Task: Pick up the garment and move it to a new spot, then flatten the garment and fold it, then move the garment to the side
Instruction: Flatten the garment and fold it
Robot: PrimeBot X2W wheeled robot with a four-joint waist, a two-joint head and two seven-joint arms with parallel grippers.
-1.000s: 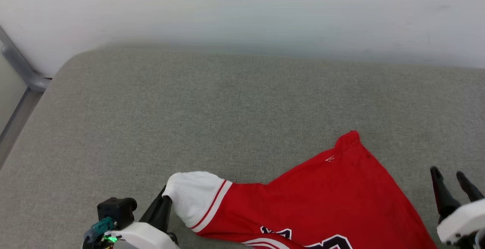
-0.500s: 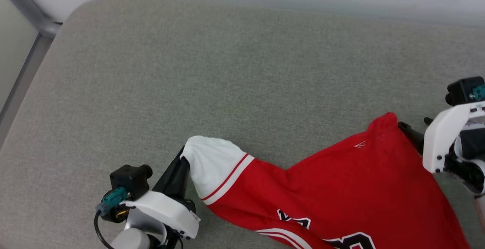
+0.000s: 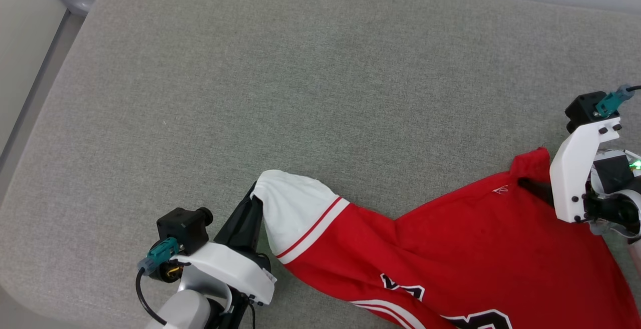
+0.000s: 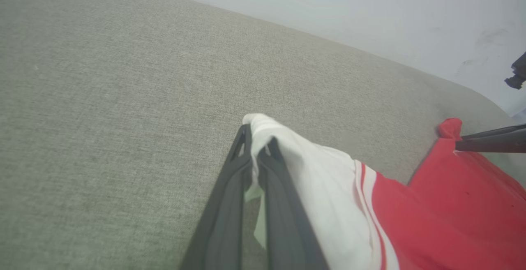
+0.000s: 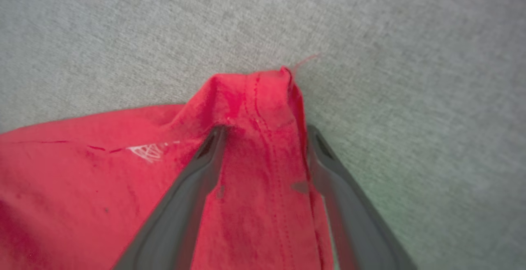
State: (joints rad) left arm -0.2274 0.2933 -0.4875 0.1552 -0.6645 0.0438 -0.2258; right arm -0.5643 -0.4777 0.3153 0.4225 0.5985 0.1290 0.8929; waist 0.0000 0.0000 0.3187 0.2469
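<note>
Grey woven cushion (image 3: pixel 320 93) spreads wide below a pale wall (image 4: pixel 370 7).
In the head view the cushion's rounded corner sits at 10 o'clock, where a grey metal rail (image 3: pixel 36 91) runs alongside its edge. A stitched seam follows the near edge at 7 o'clock, and the wall lies at 12.

Lower part of the garment (image 3: pixel 450 254) beyond the head view's bottom edge.

On the cushion (image 3: pixel 300 68) the garment (image 3: pixel 450 249), left claw (image 4: pixel 258 138) at its sleeve tip, right claw (image 5: pixel 266 132) astride its far right corner.
</note>
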